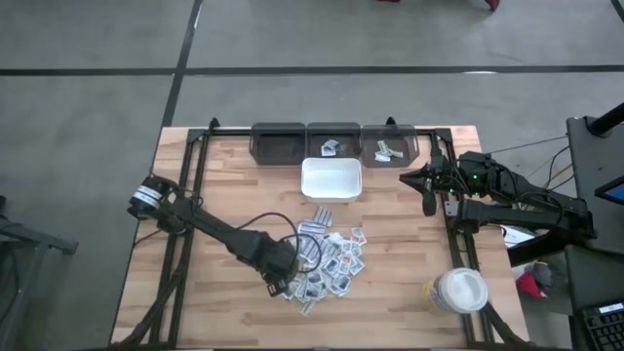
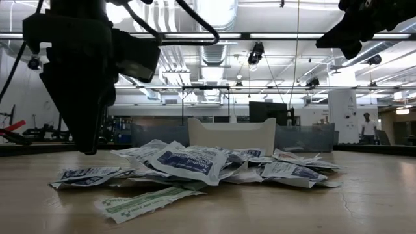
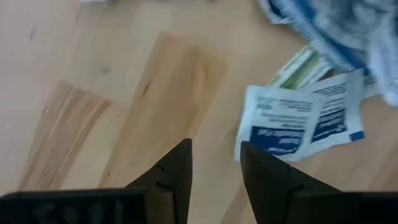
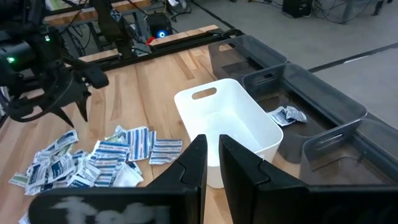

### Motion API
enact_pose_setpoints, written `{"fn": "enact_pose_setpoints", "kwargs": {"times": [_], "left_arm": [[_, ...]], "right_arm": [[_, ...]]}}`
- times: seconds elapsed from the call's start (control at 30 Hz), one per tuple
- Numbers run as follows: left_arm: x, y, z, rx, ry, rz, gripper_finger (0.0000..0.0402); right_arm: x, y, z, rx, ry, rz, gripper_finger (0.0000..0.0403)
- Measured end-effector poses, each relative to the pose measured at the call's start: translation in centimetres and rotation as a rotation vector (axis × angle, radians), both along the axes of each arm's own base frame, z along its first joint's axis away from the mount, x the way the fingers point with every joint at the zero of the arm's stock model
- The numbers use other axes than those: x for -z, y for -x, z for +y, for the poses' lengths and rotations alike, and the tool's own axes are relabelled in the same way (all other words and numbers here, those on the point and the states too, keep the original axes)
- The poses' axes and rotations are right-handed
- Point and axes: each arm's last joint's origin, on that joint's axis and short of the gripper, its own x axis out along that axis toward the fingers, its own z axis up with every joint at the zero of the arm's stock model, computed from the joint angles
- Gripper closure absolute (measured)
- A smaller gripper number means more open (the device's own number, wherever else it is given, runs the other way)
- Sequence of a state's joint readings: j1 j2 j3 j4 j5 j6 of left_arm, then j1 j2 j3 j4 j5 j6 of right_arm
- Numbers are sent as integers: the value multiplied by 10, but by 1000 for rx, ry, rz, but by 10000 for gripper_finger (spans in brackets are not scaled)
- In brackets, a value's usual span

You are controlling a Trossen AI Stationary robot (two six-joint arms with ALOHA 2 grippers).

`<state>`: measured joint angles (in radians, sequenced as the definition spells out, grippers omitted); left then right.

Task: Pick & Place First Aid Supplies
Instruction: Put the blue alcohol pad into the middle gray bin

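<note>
The first aid supplies (image 1: 327,258) lie in a loose heap of small flat packets on the wooden table, near its front middle. My left gripper (image 3: 214,158) points down, open, just above bare wood at the heap's left edge (image 1: 278,283). Nothing is between its fingers. A white packet with blue print (image 3: 292,121) lies flat just beside one finger. My right gripper (image 4: 211,146) waits at the table's right side (image 1: 427,200), well above it. Its fingers are nearly together and hold nothing.
A white square tray (image 1: 331,178) stands behind the heap. Three dark bins (image 1: 333,141) line the far edge. The middle one holds a packet (image 1: 330,147) and the right one a few. A round white-lidded jar (image 1: 458,291) stands at the front right. Bare wood lies left of the heap.
</note>
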<state>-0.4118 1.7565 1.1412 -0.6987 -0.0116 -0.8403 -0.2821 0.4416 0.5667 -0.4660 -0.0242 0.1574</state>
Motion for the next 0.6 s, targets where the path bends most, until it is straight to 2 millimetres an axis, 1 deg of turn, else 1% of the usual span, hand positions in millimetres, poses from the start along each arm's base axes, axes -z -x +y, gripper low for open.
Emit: {"fn": "enact_pose_setpoints", "kwargs": {"times": [0.37,0.6], "left_arm": [[0,0,-11,29,28,-35,273],[17,-3,-14,13,17,15,273]], "right_arm": [[0,0,0,0,0,0,364],[0,0,0,0,0,1,364]]}}
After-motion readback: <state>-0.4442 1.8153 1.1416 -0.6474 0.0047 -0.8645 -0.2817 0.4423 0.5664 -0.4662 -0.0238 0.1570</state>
